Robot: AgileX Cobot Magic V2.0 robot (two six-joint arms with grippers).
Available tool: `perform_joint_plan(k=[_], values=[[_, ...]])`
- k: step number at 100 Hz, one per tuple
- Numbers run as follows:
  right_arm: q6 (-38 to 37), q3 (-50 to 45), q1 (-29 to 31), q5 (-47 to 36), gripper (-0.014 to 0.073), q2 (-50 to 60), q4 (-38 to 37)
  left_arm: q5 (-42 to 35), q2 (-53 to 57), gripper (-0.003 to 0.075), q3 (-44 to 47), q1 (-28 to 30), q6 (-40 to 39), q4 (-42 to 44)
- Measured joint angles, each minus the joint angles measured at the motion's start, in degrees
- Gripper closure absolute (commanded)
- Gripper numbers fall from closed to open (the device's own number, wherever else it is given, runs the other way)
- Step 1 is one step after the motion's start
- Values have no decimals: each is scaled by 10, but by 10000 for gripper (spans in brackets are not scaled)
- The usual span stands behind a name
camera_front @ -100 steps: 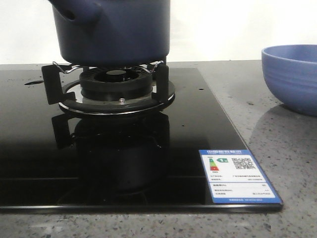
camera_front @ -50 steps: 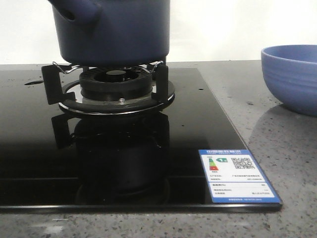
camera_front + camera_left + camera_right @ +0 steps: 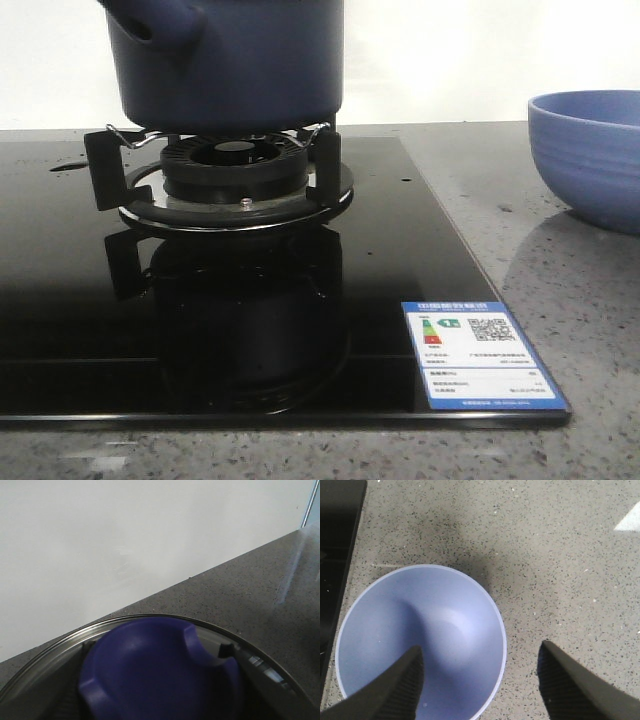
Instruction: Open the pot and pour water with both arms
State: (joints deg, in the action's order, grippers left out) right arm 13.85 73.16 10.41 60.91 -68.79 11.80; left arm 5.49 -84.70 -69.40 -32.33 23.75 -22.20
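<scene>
While an energy label (image 3: 484, 354) marks the glossy black cooktop's (image 3: 60, 300) near corner, the pot (image 3: 228, 62) sits on the burner stand (image 3: 225, 175) behind, the right gripper (image 3: 479, 682) spread open over a blue bowl (image 3: 420, 640), the left gripper's grip around the lid knob (image 3: 160, 672) impossible to judge.
</scene>
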Motion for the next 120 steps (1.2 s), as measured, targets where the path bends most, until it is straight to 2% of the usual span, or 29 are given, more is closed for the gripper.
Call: perform_joint_plan(k=[37,54,79,120], values=[[0,0,0,0,153,0,3,1,-3,382,4,0,0,0],[0,0,0,0,153,0,3,-2,-6,266,4,0,0,0],[1,0,0,0,153,0,5,14,-6,183,4,20,0,0],[1,0,0,0,153,0,8,41,74,185,5,31,1,0]])
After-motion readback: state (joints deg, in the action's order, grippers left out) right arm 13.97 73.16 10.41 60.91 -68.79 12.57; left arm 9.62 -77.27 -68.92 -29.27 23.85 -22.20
